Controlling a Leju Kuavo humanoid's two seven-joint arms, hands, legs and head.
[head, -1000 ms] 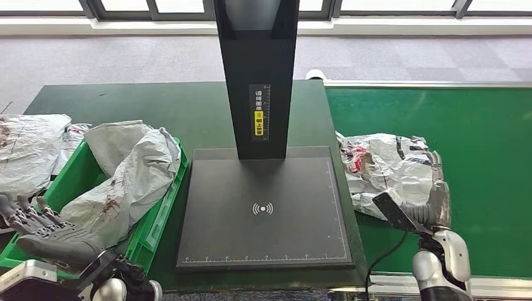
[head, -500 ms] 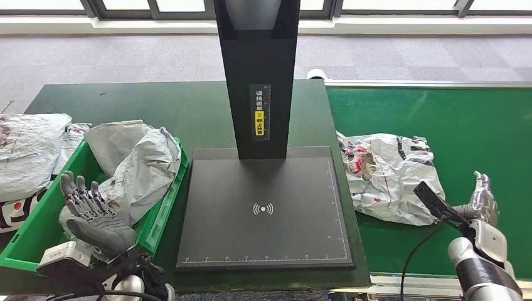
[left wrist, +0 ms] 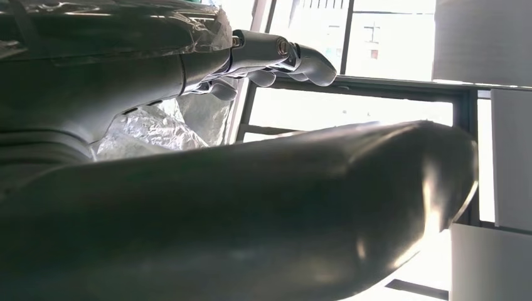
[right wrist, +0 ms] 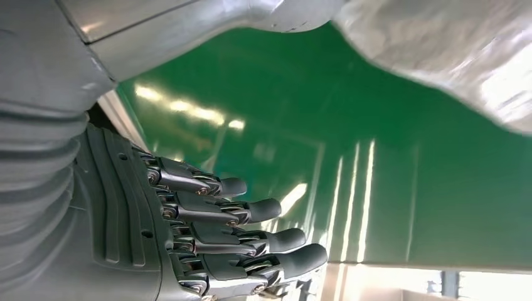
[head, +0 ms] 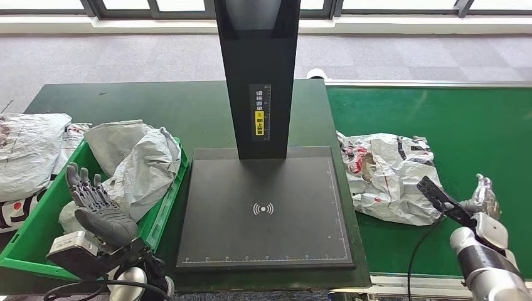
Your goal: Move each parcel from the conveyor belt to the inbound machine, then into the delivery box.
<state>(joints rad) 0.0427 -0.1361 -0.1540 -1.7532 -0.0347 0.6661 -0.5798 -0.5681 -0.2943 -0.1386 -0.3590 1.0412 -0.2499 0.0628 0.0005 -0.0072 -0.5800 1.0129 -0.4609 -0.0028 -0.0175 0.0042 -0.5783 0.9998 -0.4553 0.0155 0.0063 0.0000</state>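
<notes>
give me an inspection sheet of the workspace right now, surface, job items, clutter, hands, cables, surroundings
Surface: dark green table; green conveyor belt on the right.
Job's things: one crumpled parcel on the belt; black inbound machine, plate bare; green delivery box holding a grey parcel.
Clutter: more bags left of the box.
Hands: left hand open over the box; right hand open, beside the belt parcel.
Cables: black cable at the right arm.
Surroundings: grey carpet, windows behind.
</notes>
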